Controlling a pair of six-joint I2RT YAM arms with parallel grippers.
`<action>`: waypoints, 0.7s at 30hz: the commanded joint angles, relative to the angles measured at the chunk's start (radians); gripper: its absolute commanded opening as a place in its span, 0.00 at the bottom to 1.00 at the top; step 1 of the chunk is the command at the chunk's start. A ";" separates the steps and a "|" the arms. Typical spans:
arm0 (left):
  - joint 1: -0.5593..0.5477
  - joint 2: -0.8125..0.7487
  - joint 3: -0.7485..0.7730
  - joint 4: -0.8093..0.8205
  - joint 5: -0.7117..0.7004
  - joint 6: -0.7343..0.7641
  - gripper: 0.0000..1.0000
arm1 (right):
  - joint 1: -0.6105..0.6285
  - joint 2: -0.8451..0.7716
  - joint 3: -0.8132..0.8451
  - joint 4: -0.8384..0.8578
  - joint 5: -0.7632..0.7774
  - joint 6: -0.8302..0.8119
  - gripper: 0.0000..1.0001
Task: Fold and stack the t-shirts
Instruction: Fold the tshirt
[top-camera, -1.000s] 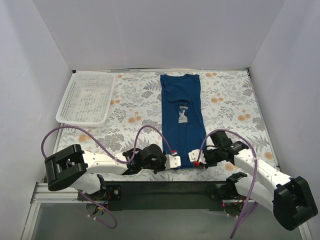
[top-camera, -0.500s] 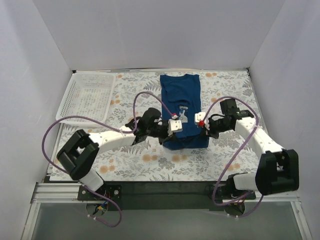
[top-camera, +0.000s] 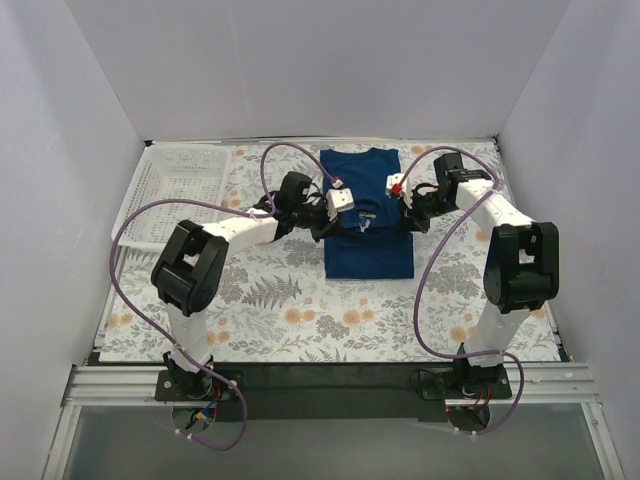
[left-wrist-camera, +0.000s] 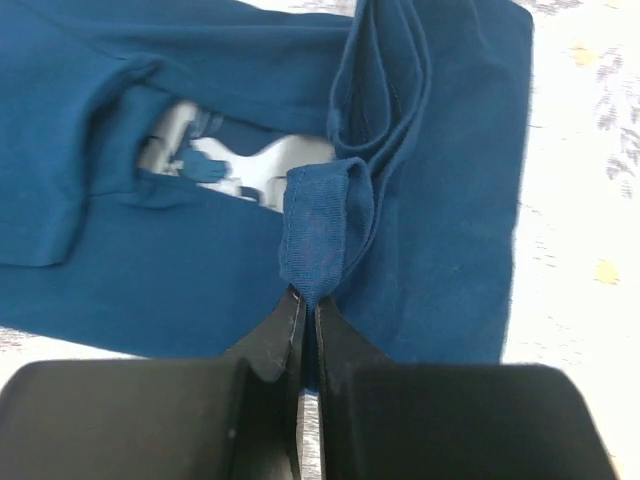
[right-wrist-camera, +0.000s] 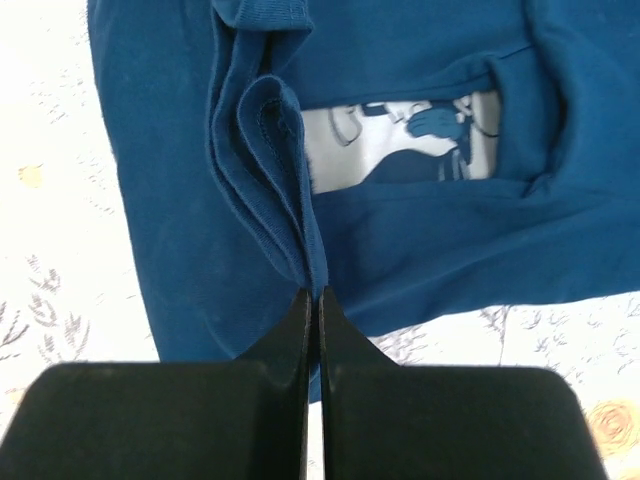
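A dark blue t-shirt (top-camera: 368, 245) lies at the back middle of the flowered table, its near half folded over towards the far end. My left gripper (top-camera: 338, 200) is shut on the shirt's folded hem at the left side; in the left wrist view the cloth (left-wrist-camera: 318, 240) is pinched between the closed jaws. My right gripper (top-camera: 398, 187) is shut on the hem at the right side; the right wrist view shows the bunched edge (right-wrist-camera: 270, 180) in its jaws. A pale printed picture (right-wrist-camera: 400, 140) shows between the layers.
A white plastic basket (top-camera: 172, 190) stands at the back left. White walls close the table on three sides. Purple cables loop over both arms.
Both grippers have carried the shirt's near hem from near the table's front edge to the far end, folding the shirt in half lengthwise. Both arms are stretched out far.
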 joint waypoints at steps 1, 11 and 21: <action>0.011 0.027 0.068 -0.021 0.022 0.028 0.00 | -0.003 0.047 0.083 -0.018 -0.037 0.040 0.01; 0.042 0.092 0.125 -0.016 -0.007 0.028 0.00 | 0.010 0.172 0.200 -0.016 -0.014 0.093 0.01; 0.067 0.142 0.177 0.008 -0.055 0.012 0.00 | 0.019 0.245 0.297 0.015 0.032 0.182 0.01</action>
